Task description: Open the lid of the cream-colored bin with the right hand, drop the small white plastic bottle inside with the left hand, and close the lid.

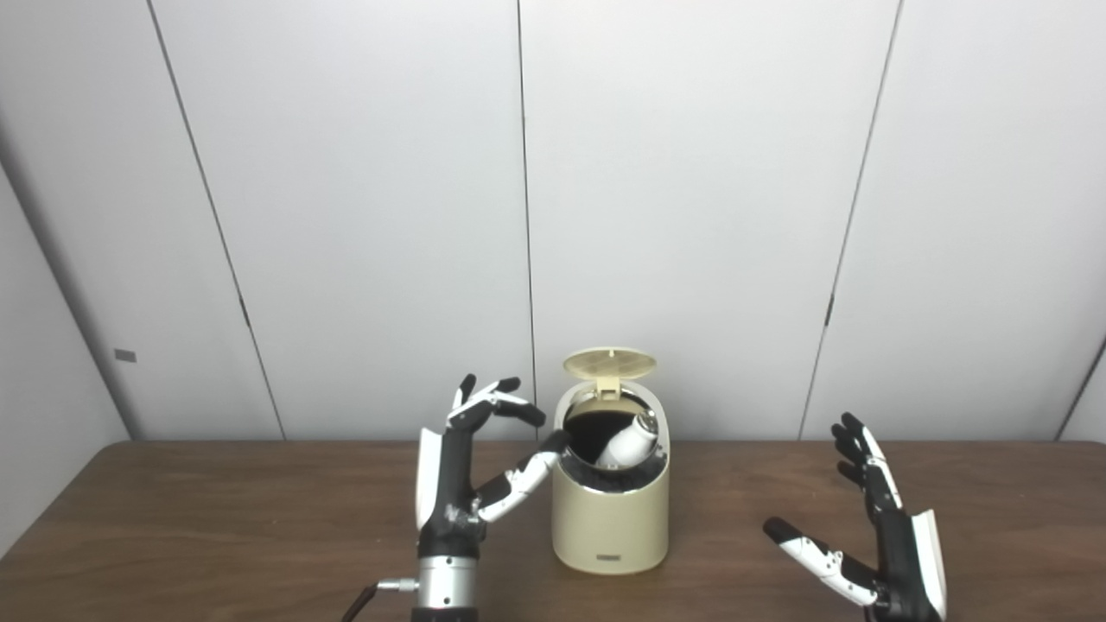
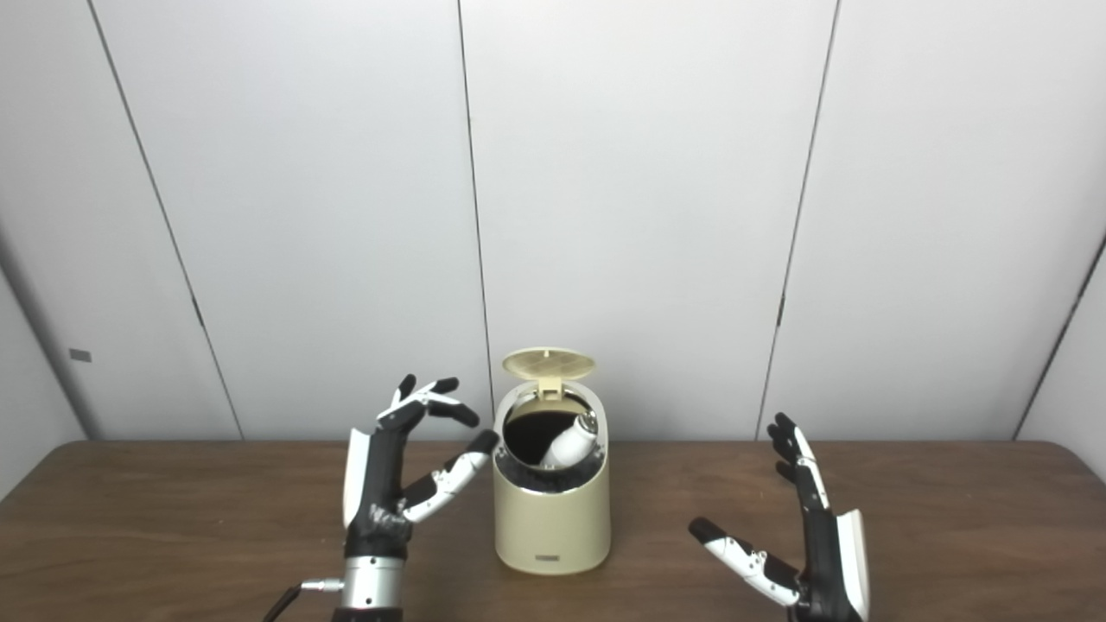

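Observation:
The cream-colored bin (image 1: pixel 610 518) stands at the middle of the brown table, its round lid (image 1: pixel 609 363) tipped up and open at the back. The small white plastic bottle (image 1: pixel 628 442) lies tilted inside the bin's dark opening; it also shows in the right eye view (image 2: pixel 570 444). My left hand (image 1: pixel 471 471) is half open and empty just left of the bin, fingers curled, thumb near the rim. My right hand (image 1: pixel 873 536) is open and empty, well to the right of the bin, low over the table.
The brown wooden table (image 1: pixel 216 536) runs across the whole view. Grey wall panels (image 1: pixel 691 216) stand straight behind it. A cable (image 1: pixel 363 600) hangs at my left wrist.

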`<state>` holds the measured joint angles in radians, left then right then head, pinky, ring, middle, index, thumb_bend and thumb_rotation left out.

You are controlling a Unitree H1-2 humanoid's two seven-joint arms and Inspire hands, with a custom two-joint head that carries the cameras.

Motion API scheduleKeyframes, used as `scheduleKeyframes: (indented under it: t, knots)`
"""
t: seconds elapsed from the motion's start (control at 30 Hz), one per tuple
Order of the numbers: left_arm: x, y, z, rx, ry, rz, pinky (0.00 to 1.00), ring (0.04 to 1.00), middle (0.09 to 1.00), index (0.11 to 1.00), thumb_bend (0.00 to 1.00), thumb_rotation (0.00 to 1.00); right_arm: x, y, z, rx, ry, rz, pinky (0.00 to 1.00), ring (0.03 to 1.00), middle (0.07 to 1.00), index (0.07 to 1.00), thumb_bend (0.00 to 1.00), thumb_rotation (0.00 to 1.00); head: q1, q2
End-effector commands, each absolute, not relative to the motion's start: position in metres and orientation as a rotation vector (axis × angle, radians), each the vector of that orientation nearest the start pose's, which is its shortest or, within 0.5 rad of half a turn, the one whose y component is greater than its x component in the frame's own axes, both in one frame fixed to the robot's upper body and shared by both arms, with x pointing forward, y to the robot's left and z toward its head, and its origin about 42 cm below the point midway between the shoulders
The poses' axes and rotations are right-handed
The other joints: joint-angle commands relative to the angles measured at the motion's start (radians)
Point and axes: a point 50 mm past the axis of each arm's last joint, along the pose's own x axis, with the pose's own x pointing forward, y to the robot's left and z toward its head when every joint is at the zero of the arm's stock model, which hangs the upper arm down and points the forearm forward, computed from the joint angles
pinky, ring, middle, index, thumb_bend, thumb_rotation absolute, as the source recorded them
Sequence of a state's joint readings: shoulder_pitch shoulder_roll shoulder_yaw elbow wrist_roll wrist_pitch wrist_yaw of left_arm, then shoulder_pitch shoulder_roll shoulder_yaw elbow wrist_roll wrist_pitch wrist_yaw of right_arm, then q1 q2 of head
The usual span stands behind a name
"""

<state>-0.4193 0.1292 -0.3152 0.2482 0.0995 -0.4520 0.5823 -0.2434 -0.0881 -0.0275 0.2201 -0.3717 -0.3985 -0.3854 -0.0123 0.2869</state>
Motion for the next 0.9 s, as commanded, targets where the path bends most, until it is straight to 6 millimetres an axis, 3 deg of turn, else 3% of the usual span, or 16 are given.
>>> scheduleKeyframes:
  t: [0.0, 0.07, 0.13, 0.2, 0.23, 0.3, 0.33, 0.47, 0.6, 0.73, 0.87]
  knots:
    - [0.383, 0.17, 0.213, -0.018, -0.72, 0.104, 0.95, 0.833, 0.754, 0.481, 0.52, 0.04, 0.34, -0.231, 0.116, -0.359, -0.429, -0.259, 0.83, 0.883, 0.888, 0.91, 0.76, 0.52, 0.005, 0.001]
    - [0.371, 0.185, 0.216, -0.027, -0.744, 0.124, 0.83, 0.835, 0.791, 0.482, 0.51, 0.04, 0.341, -0.232, 0.116, -0.364, -0.433, -0.259, 0.83, 0.88, 0.885, 0.908, 0.76, 0.54, 0.008, 0.001]
    - [0.363, 0.201, 0.216, 0.036, -0.773, 0.177, 0.75, 0.753, 0.585, 0.485, 0.51, 0.07, 0.342, -0.233, 0.116, -0.362, -0.438, -0.257, 0.83, 0.877, 0.882, 0.904, 0.78, 0.57, 0.009, 0.0]
    - [0.359, 0.213, 0.211, 0.077, -0.768, 0.206, 0.73, 0.725, 0.572, 0.491, 0.5, 0.09, 0.343, -0.233, 0.116, -0.369, -0.443, -0.253, 0.83, 0.878, 0.882, 0.904, 0.78, 0.6, 0.009, -0.001]
    - [0.357, 0.216, 0.209, 0.081, -0.761, 0.212, 0.73, 0.723, 0.619, 0.569, 0.54, 0.49, 0.343, -0.234, 0.116, -0.373, -0.444, -0.251, 0.84, 0.879, 0.882, 0.908, 0.79, 0.64, 0.009, -0.001]
    - [0.354, 0.227, 0.201, 0.051, -0.721, 0.219, 0.7, 0.708, 0.661, 0.645, 0.58, 0.77, 0.343, -0.234, 0.117, -0.382, -0.453, -0.243, 0.84, 0.879, 0.881, 0.908, 0.81, 0.69, 0.009, -0.001]
    - [0.353, 0.231, 0.198, 0.039, -0.704, 0.221, 0.69, 0.704, 0.673, 0.668, 0.6, 0.82, 0.343, -0.233, 0.118, -0.384, -0.458, -0.238, 0.85, 0.884, 0.885, 0.912, 0.8, 0.71, 0.009, -0.001]
    - [0.348, 0.241, 0.183, -0.028, -0.634, 0.17, 0.67, 0.73, 0.735, 0.738, 0.58, 0.83, 0.344, -0.234, 0.124, -0.373, -0.492, -0.201, 0.85, 0.904, 0.912, 0.925, 0.81, 0.73, 0.012, 0.003]
    - [0.344, 0.248, 0.173, -0.035, -0.596, 0.101, 0.74, 0.81, 0.829, 0.823, 0.44, 0.86, 0.347, -0.235, 0.138, -0.425, -0.55, -0.162, 0.88, 0.937, 0.948, 0.934, 0.8, 0.75, 0.01, 0.004]
    - [0.344, 0.251, 0.166, -0.038, -0.575, 0.076, 0.77, 0.838, 0.854, 0.844, 0.36, 0.86, 0.352, -0.236, 0.163, -0.556, -0.663, -0.15, 0.84, 0.905, 0.929, 0.924, 0.79, 0.74, 0.006, 0.009]
    - [0.348, 0.252, 0.164, -0.048, -0.564, 0.064, 0.78, 0.843, 0.86, 0.846, 0.31, 0.91, 0.361, -0.237, 0.202, -0.724, -0.787, -0.123, 0.8, 0.874, 0.907, 0.912, 0.81, 0.76, 0.006, 0.009]
